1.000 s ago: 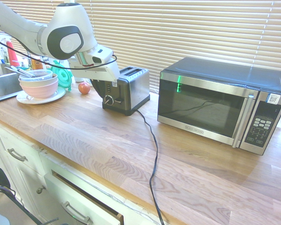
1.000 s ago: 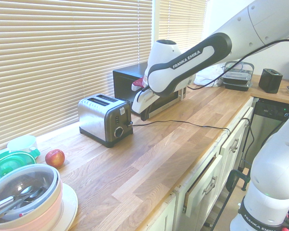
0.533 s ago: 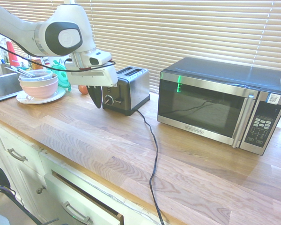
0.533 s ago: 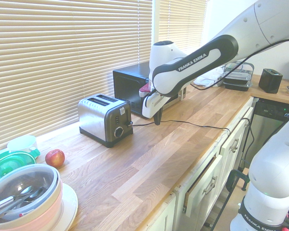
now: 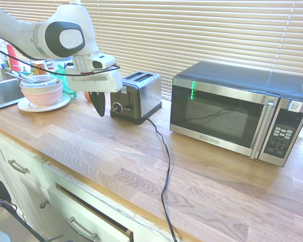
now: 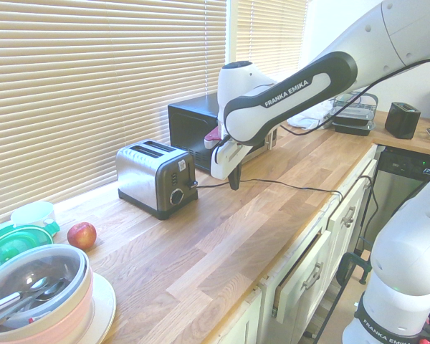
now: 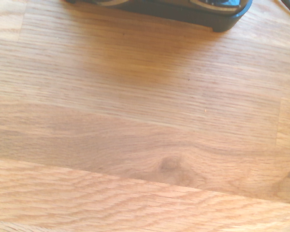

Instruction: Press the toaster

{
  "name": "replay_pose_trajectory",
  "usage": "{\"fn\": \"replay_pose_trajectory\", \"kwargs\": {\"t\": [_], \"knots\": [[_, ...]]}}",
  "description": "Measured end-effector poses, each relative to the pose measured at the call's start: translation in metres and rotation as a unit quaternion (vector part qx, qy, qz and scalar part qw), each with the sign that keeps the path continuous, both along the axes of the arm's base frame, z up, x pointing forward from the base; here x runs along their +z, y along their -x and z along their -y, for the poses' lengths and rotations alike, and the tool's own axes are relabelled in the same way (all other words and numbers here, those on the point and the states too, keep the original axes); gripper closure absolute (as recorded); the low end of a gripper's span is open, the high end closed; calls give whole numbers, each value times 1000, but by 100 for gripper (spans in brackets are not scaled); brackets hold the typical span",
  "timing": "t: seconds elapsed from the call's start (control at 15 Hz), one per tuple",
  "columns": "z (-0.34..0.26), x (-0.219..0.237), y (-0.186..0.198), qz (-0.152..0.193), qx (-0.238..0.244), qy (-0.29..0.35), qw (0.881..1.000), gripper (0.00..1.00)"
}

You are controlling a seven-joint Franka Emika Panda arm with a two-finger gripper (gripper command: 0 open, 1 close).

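Note:
The toaster (image 5: 140, 95) is a small steel box with black ends, standing on the wooden counter near the blinds; it also shows in the second exterior view (image 6: 155, 177). Its dial and lever face the counter's front. My gripper (image 5: 100, 110) hangs shut and empty, fingers pointing down, a short way in front of the toaster's dial end and well above the wood. From the other side the gripper (image 6: 233, 183) is clearly apart from the toaster. The wrist view shows bare wood and only the black base of the toaster (image 7: 183, 9).
A large steel-and-black microwave (image 5: 237, 113) stands right of the toaster. The toaster's black cord (image 5: 165, 166) runs across the counter to its front edge. Stacked bowls (image 5: 42, 91) on a plate, a sink (image 5: 0, 88) and an apple (image 6: 82, 235) are on the other side.
The gripper has drawn back from the toaster's dial end toward the counter's front and swung from tilted to pointing straight down. The toaster has not moved.

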State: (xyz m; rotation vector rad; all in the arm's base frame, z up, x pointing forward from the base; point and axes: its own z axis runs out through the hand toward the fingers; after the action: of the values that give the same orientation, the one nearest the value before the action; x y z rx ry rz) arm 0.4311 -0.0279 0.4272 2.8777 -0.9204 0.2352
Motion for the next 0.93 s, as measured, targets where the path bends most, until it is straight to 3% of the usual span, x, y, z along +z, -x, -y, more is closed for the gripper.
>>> {"fn": "replay_pose_trajectory", "kwargs": {"t": [0.93], "knots": [[-2,0,0,0,6,7,1000,0]]}}
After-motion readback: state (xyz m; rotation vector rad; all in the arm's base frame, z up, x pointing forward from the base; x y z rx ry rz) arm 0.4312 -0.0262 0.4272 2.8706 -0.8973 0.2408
